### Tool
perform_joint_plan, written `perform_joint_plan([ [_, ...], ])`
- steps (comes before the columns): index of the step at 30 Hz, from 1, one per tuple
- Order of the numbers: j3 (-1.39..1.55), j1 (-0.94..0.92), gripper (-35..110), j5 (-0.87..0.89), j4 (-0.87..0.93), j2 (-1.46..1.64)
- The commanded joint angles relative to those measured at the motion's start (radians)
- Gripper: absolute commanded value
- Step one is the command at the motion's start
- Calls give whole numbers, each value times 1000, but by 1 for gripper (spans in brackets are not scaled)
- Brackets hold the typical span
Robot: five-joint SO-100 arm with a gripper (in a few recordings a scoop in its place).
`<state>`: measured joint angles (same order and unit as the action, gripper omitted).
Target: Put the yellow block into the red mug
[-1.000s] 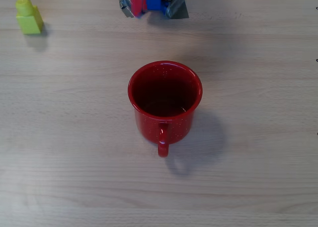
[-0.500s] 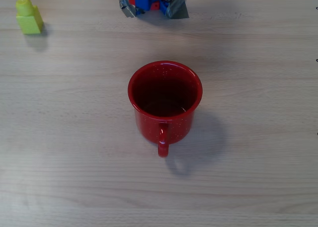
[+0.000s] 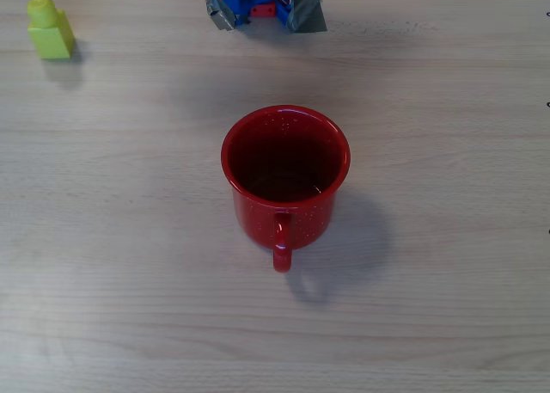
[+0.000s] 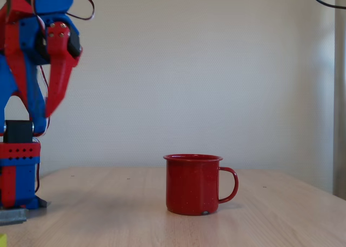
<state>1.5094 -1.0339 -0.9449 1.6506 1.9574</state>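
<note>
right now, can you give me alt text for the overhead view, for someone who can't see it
A glossy red mug stands upright and empty at the middle of a pale wooden table, its handle pointing toward the bottom edge. A small yellow block sits far off in the top left corner, and the robot arm's base shows at the top edge.

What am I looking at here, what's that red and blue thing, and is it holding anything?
These are two pictures of one moment. One camera looks straight down at a wooden table; the other stands at table height and looks from the side. The red and blue thing is a small robot arm bolted at the table's edge; its base shows at the top of the overhead view. Its gripper, a two-finger claw, hangs high in the side view with nothing in it; whether it is open I cannot tell. On the table stand a red mug, upright and seemingly empty, and a small yellow block far off near a corner.
</note>
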Motion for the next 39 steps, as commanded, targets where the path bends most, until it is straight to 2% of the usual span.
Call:
perform_joint_plan([
  [1,-91,-66,0,-75,21,3],
  [7,-129,-193,0,-209,25,-55],
  [14,-170,-324,0,-229,23,-146],
  [31,-325,-400,0,-426,28,-463],
  [36,-354,-390,5,-466,51,-492],
  [39,-374,-387,16,-503,83,-500],
])
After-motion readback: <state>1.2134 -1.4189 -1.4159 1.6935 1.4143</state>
